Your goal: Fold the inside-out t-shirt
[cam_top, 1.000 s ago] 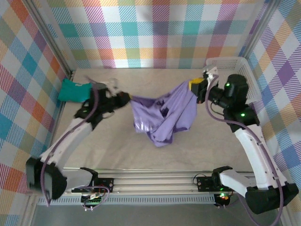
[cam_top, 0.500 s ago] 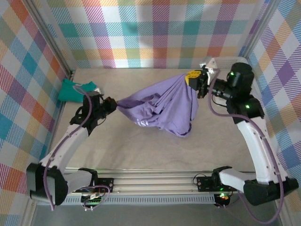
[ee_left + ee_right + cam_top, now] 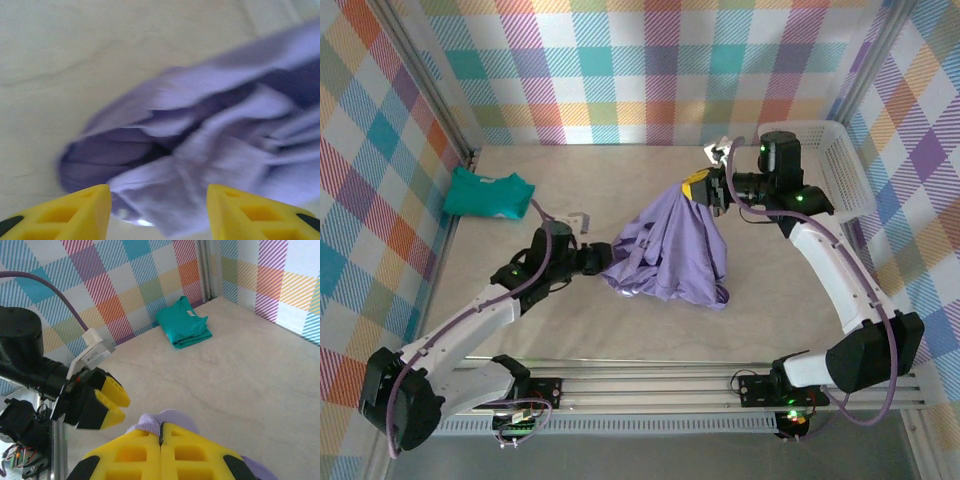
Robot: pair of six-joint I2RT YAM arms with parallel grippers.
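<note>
The lavender t-shirt (image 3: 670, 250) hangs bunched over the middle of the tabletop (image 3: 570, 320). Its top is pinched in the right gripper (image 3: 705, 188), whose jaws are clamped on a fold of fabric. At the shirt's 9 o'clock edge, the left gripper (image 3: 598, 258) has its jaws apart, not pinching the cloth. A folded teal garment (image 3: 485, 192) lies at 10 o'clock.
</note>
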